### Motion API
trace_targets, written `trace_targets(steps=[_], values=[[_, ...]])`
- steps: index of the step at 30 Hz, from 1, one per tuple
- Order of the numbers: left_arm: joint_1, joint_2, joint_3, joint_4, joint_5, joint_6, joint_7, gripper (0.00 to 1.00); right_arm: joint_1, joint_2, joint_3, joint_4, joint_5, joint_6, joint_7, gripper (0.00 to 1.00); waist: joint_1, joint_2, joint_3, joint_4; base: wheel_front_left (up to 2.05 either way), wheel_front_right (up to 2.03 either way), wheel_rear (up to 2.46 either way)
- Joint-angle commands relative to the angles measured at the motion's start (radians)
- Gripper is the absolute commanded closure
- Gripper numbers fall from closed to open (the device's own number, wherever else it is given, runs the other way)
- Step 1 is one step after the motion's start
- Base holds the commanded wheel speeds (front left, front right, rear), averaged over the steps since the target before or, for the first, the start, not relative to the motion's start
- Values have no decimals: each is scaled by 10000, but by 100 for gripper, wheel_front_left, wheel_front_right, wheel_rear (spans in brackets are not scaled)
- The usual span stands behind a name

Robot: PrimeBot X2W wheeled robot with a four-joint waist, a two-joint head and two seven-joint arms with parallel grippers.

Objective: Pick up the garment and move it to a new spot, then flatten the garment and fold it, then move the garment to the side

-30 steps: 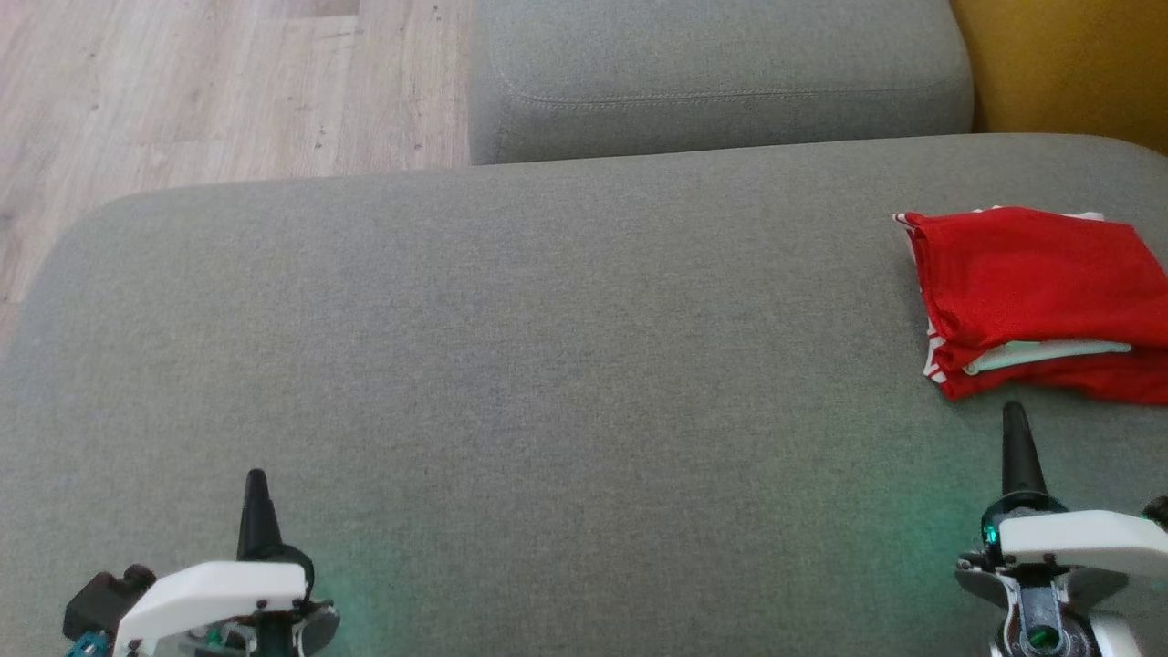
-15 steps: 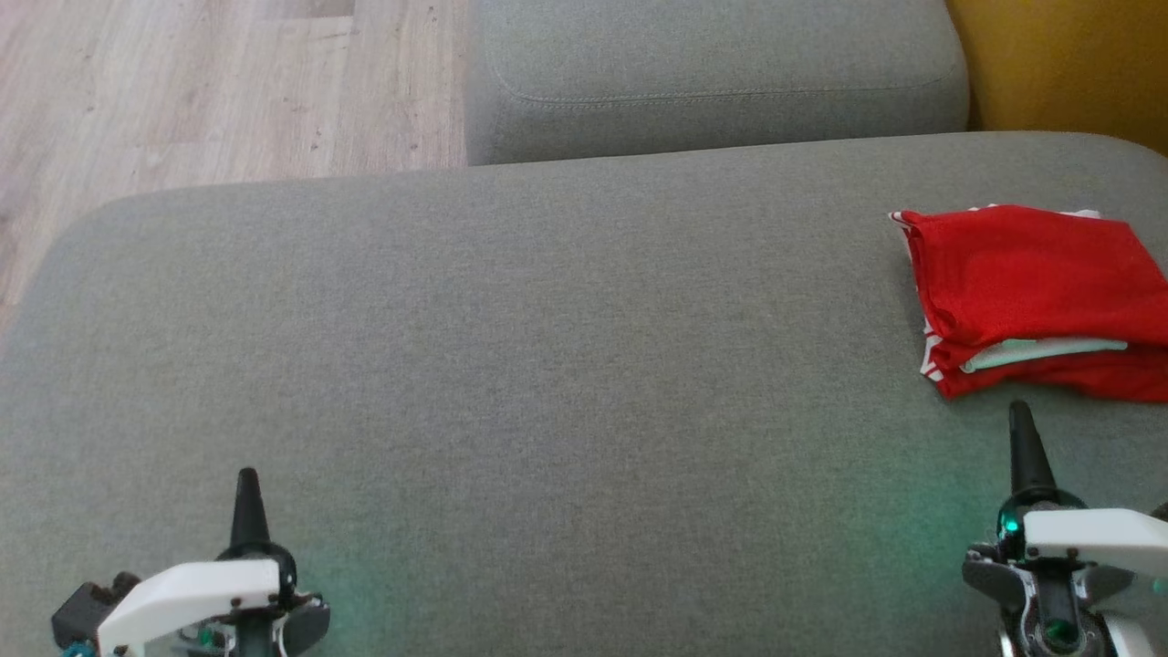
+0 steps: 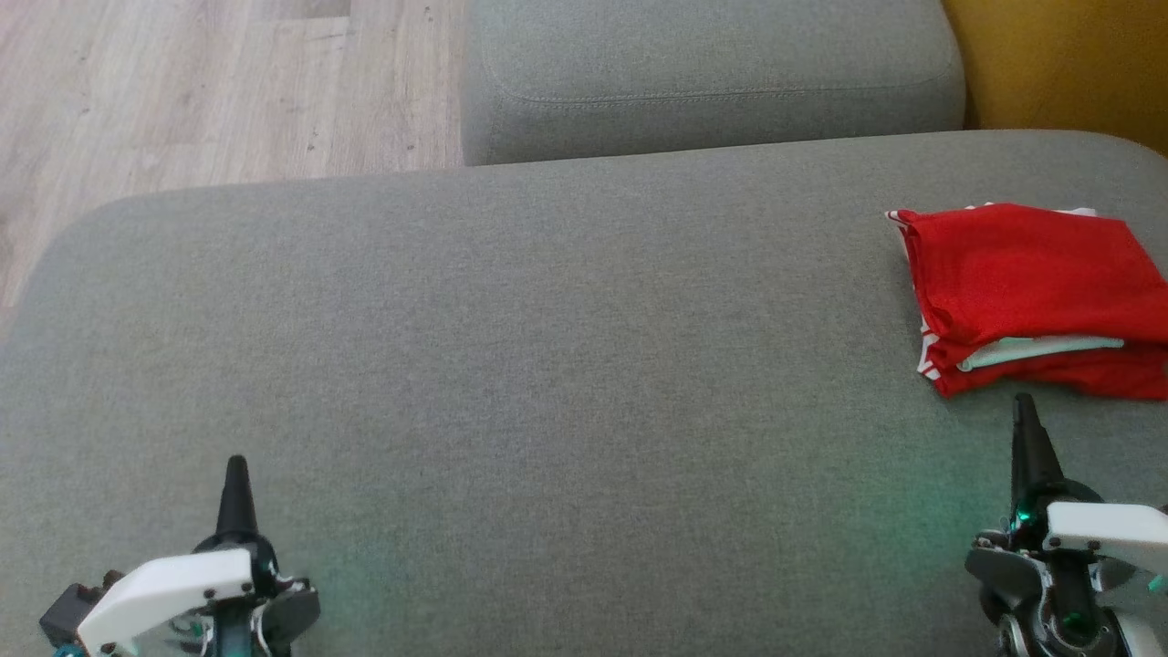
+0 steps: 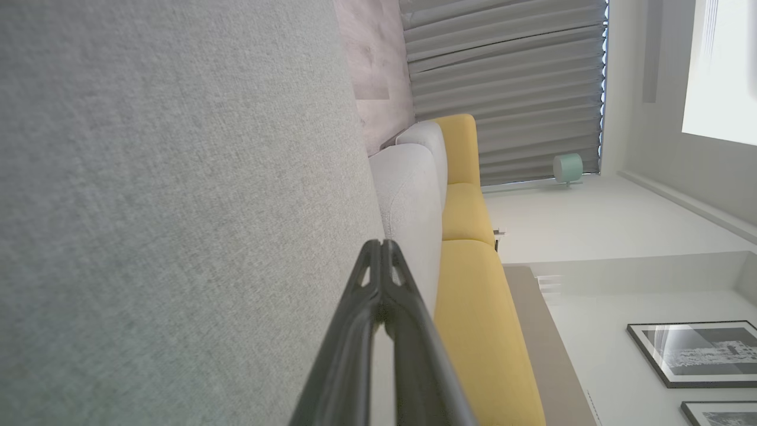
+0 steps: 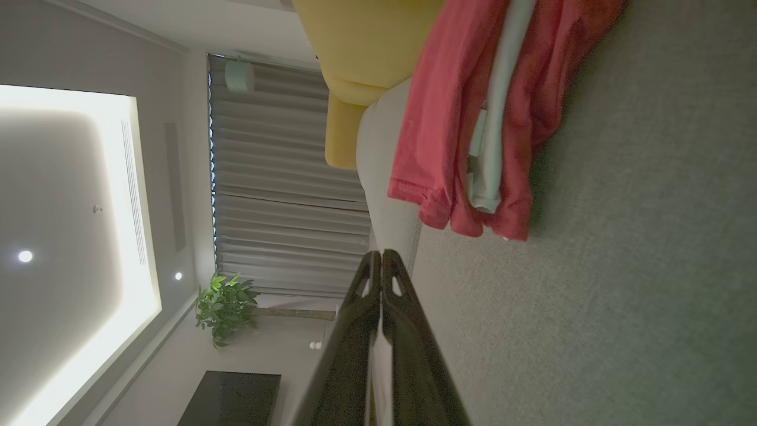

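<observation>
The left claw (image 3: 236, 465) is fully closed, two dark tapered fingers pressed into one point, holding nothing. The right claw (image 3: 1024, 403) is closed and empty too, its tip just beside the garment (image 3: 1022, 274). This one red garment, thin cloth with white trim, lies folded in layers at the right edge of the grey woven cushion (image 3: 547, 365). A second grey cushion (image 3: 712, 73) lies behind.

folded red garment (image 3: 1031, 283) on grey sofa (image 3: 511, 347)
</observation>
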Motion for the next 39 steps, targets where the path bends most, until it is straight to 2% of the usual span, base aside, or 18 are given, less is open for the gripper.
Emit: trace_targets(steps=[1, 14, 39], values=[[-524, 55, 394, -377, -215, -100, 74, 100, -577, -126, 150, -318, 284, -7, 101, 100, 0, 0, 0, -3, 0, 0, 0], [-591, 60, 669, -524, -1433, -247, 440, 100, -707, -127, 49, -313, 1705, -7, 468, 100, 0, 0, 4, -46, 0, 0, 0], [-591, 60, 669, -525, -1434, -247, 439, 100, -710, -107, 20, -312, 1681, -7, 491, 100, 0, 0, 4, -46, 0, 0, 0]])
